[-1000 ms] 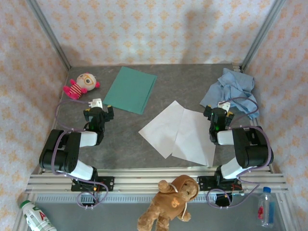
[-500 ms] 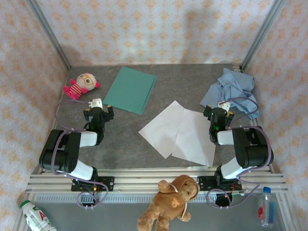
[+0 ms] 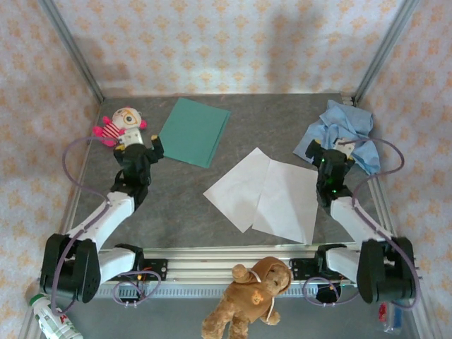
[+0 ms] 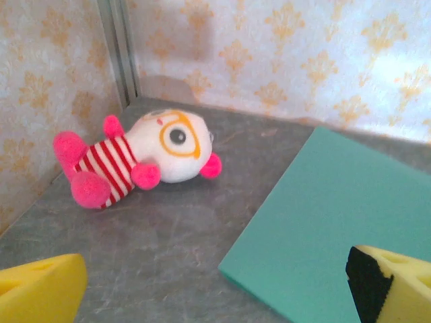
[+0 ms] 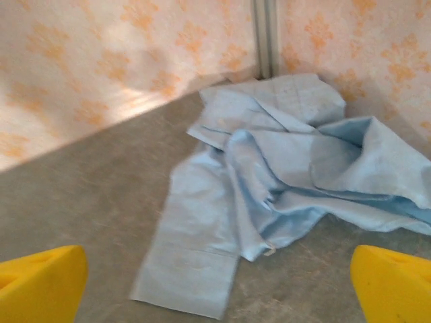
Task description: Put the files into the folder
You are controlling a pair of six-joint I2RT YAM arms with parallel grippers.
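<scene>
Now I see both arms stretched forward, raised over table (image 3: 183, 212). Left gripper (image 3: 139, 143) spread wide, empty, between striped doll (image 3: 116, 126) and folder (image 3: 194, 131) near far left corner. Right gripper (image 3: 330, 147) spread wide, empty, at blue cloth (image 3: 342, 126) by far right corner. Folder flat, closed. White sheets (image 3: 265, 191) overlapping toward near edge, untouched.
</scene>
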